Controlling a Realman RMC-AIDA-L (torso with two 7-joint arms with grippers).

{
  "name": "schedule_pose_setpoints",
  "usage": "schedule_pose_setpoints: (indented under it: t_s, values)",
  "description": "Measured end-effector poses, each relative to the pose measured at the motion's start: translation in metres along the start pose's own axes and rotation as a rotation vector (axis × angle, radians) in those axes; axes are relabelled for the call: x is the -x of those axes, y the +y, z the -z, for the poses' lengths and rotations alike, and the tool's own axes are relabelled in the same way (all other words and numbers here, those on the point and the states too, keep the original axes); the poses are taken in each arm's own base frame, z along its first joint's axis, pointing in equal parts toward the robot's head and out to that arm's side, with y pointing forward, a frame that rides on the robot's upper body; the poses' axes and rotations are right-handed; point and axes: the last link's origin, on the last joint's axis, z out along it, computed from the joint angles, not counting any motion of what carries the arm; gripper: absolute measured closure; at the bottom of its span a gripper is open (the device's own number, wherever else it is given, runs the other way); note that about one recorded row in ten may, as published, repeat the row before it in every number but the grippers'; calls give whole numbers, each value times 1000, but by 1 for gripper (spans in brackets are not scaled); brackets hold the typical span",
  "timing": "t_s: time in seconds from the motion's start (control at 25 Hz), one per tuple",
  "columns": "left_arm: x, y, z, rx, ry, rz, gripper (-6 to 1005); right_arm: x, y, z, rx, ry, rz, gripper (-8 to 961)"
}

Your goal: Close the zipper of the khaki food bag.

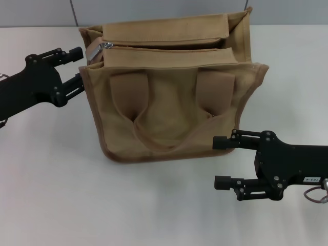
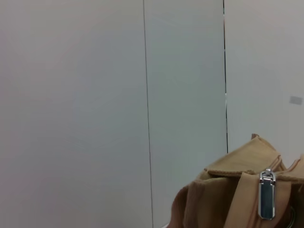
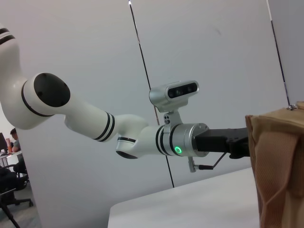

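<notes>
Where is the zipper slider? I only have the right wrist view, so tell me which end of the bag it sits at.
Observer: The slider sits on top of the khaki food bag, at the end on the robot's left.
Operator: Report the left gripper.
Observer: The left gripper is open at that same end, one finger up near the slider, the other lower by the bag's side.
Operator: Now the right gripper.
Observer: The right gripper is open, low at the bag's front right corner, well away from the slider.
</notes>
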Motion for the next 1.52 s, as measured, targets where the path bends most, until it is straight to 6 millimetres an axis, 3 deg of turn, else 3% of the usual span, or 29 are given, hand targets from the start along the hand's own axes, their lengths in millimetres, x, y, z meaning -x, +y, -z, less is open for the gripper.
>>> schedule_pose_setpoints:
  t_s: [0.08, 0.44, 0.64, 0.88, 1.16, 1.52]
  values:
    - [0, 0, 0, 4, 2, -1, 347, 0, 0, 0, 0, 0, 0, 180]
    - [-3, 0, 0, 3, 21, -1, 773, 0, 0, 0, 2, -1, 0, 180]
    - [-16, 3, 3, 31, 102, -6, 977, 0, 2, -1, 9, -13, -5, 180]
    - [-28, 10, -2, 99, 160, -28, 977, 4, 4, -2, 15, -53, -8, 181]
    - [-35, 11, -6, 115, 201, -29, 976, 28, 6, -5, 56, -234, -51, 181]
    - [-41, 8, -14, 123, 216, -15, 976, 78, -29, -28, 127, -279, -305, 181]
